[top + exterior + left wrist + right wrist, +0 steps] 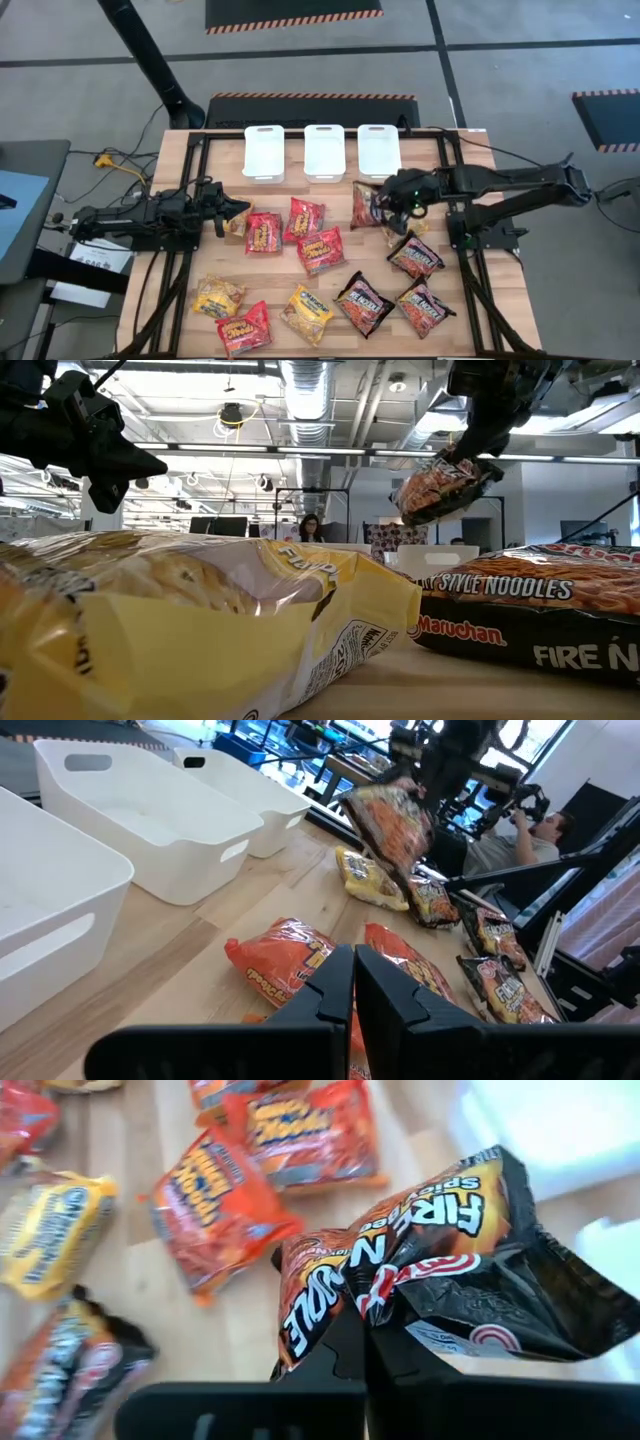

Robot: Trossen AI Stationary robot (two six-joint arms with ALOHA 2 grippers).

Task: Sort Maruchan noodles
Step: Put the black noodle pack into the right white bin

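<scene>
One black packet [440, 1270] hangs clamped in the right gripper [365, 1315], pinched at its crumpled mid-edge, lifted off the table [500, 300] just in front of the right-hand tub [379, 150]. In the low view it dangles tilted, long axis slanting down-left; the wrist view cuts off its far corner, and the print reads sideways. Left gripper [353, 982] hovers over the table's left side w/ fingers pressed together, empty, pointing toward the red packets [264, 232]. Other packets lie flat, red ones mostly mid-table, two yellow [309, 312] and the black [364, 303] nearer the front edge. One yellow packet sits partly hidden under the right arm. A near yellow packet [200, 630] blocks the lower left of the low view. Person [530, 830] sits beyond the table, partly cut off.
</scene>
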